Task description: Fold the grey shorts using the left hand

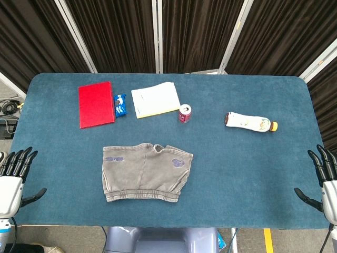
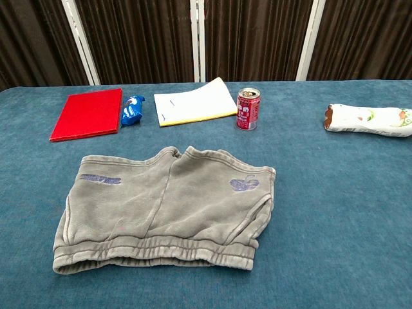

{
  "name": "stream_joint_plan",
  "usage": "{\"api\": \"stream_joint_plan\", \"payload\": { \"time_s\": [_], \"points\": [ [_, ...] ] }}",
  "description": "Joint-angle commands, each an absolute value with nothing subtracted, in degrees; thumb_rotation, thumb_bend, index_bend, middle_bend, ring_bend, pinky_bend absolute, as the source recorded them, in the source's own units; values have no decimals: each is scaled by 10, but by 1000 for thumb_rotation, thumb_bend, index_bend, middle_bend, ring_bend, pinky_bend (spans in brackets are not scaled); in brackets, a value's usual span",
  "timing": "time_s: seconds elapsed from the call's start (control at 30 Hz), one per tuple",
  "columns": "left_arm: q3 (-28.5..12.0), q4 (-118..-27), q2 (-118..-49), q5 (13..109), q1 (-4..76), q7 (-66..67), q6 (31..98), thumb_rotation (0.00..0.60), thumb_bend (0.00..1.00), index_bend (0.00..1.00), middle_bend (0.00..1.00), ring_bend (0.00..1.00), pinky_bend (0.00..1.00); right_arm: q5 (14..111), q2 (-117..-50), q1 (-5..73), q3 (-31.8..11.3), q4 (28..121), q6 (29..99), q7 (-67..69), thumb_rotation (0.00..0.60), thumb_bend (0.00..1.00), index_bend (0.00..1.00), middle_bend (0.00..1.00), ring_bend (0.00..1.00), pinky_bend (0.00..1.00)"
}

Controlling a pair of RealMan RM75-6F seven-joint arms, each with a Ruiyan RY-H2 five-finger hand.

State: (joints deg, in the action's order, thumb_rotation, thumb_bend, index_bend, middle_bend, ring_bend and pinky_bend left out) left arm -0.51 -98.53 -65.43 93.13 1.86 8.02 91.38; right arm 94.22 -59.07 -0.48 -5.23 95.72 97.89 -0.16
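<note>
While the grey shorts (image 1: 146, 172) lie flat and unfolded near the front middle of the blue worktop (image 1: 247, 174), waistband toward the robot and leg openings toward the far side, nothing has touched them yet. The left robot hand (image 1: 15, 176) waits at the front left corner, fingers spread and pointing level toward the far side, holding nothing. Over at the front right corner, the right robot hand (image 1: 324, 182) is likewise splayed and empty, well apart from the cloth.

Judging the step in hand: a first reach and pinch. The left side of the shorts, by the printed strip, is the nearest edge, so a good fold would probably start there, gripping waistband and hem corner together and carrying them across onto the side with the purple patch, keeping the cloth low so it doesn't bunch.

Room looks generous. Bare worktop lies between the left robot hand and the shorts, and more to their right. Beyond them sit a red book (image 1: 96, 104), a blue snack packet (image 1: 120, 105), a notepad (image 1: 155, 99) and a red can (image 1: 185, 113); the book is closest to the leg openings, so a high sweep should stay short of it. A bottle (image 1: 251, 122) lies on its side well off to the right. The front edge is just behind the waistband, so don't drag the cloth toward the robot.
</note>
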Motion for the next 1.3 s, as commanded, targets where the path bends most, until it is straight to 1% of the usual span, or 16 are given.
{"api": "stream_joint_plan", "payload": {
  "time_s": [0.03,0.27,0.4,0.57,0.63,0.73,0.83,1.03,1.13,1.3],
  "points": [
    [-5,-985,-655,931,19,81,913,600,81,11,0,0,0,941,-590,-5,-53,957,979,-1,600,0,85,0,0,0],
    [-6,-975,-657,931,25,79,903,600,82,11,0,0,0,938,-589,-4,-53,958,974,-1,600,0,85,0,0,0],
    [1,-948,-662,946,52,72,857,600,81,24,0,0,0,938,-589,-4,-53,960,976,-2,600,0,85,0,0,0],
    [9,-895,-687,974,118,34,762,600,81,117,0,0,0,931,-590,-3,-56,959,972,-4,600,0,85,0,0,0],
    [11,-858,-708,998,152,21,727,600,82,164,0,0,0,926,-591,-1,-58,958,969,-5,600,0,85,0,0,0],
    [17,-816,-731,1026,182,21,698,600,82,223,0,0,0,921,-592,1,-59,957,965,-7,600,0,85,0,0,0],
    [28,-744,-771,1061,220,4,672,600,82,264,2,0,9,912,-594,3,-62,954,958,-10,600,0,85,0,0,0],
    [47,-626,-837,1110,263,-64,694,600,82,332,72,26,112,906,-598,5,-63,951,951,-16,600,0,85,0,0,0],
    [60,-581,-856,1128,277,-82,708,600,82,347,82,54,143,906,-600,6,-62,950,950,-20,600,0,85,0,0,0],
    [73,-530,-890,1143,292,-96,730,600,83,353,82,67,190,907,-602,7,-61,951,948,-27,600,0,85,0,0,0]
  ]
}}
